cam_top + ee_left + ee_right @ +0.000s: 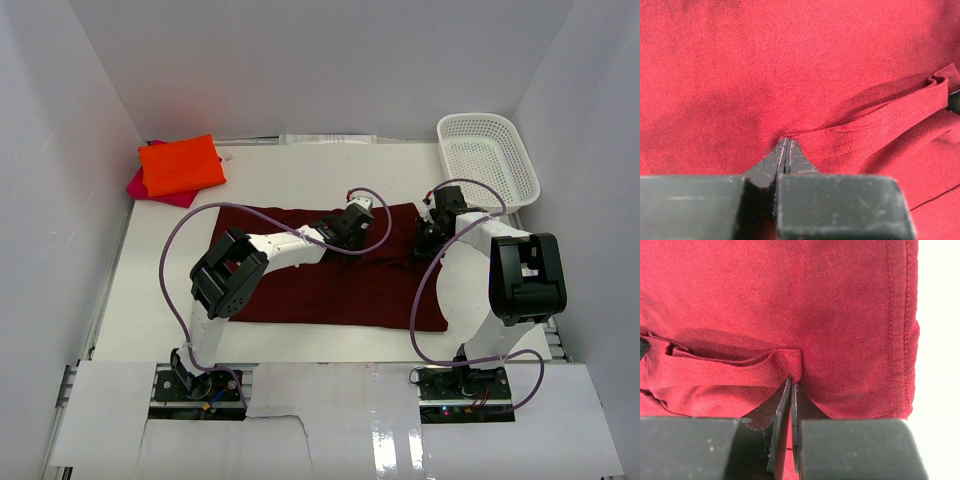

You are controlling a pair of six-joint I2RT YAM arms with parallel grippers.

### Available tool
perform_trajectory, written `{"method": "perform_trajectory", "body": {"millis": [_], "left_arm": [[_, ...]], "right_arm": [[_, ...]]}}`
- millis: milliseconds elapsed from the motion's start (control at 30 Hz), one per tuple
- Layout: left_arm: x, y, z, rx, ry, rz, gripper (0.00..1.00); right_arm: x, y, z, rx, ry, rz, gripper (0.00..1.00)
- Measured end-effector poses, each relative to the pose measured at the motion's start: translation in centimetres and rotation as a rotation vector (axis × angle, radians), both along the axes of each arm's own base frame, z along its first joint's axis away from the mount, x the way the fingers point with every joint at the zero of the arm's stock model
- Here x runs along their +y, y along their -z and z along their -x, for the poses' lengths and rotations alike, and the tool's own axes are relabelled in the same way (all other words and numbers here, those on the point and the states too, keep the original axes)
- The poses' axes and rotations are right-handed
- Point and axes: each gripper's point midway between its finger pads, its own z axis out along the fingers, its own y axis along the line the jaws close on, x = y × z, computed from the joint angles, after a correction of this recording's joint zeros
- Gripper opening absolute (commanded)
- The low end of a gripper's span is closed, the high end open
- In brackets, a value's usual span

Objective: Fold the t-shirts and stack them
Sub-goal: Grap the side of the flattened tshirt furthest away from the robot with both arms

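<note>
Maroon t-shirt [330, 285] flat on table [300, 170], long axis left–right; left gripper [786, 142] and right gripper [791, 385] each pinch one end of a raised band near its far-right edge.

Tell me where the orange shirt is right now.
In the top view, the orange shirt sits folded at the far left corner, on the pink shirt, beyond the spread maroon shirt.

Centre: dark maroon-red t-shirt [340, 285], plain, hem stitching in the same red. 10 o'clock: bright orange t-shirt [180, 165], plain, with magenta-pink t-shirt [138, 183] showing at its edge. 2 o'clock: white mesh basket [487, 155]. Purple cables [166, 270].
</note>
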Motion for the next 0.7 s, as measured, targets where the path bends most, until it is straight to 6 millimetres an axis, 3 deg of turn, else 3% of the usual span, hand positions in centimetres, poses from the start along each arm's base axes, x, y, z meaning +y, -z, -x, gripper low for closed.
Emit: {"method": "perform_trajectory", "body": {"millis": [500, 700], "left_arm": [[0.2, 0.0, 0.2, 0.008, 0.0, -0.007, 0.0], [0.7, -1.7, 0.2, -0.008, -0.009, -0.007, 0.0]], "right_arm": [[0.0, -0.1, 0.0, -0.002, -0.001, -0.001, 0.08], [0.2, -0.2, 0.0, -0.004, -0.006, -0.014, 0.08]]}}
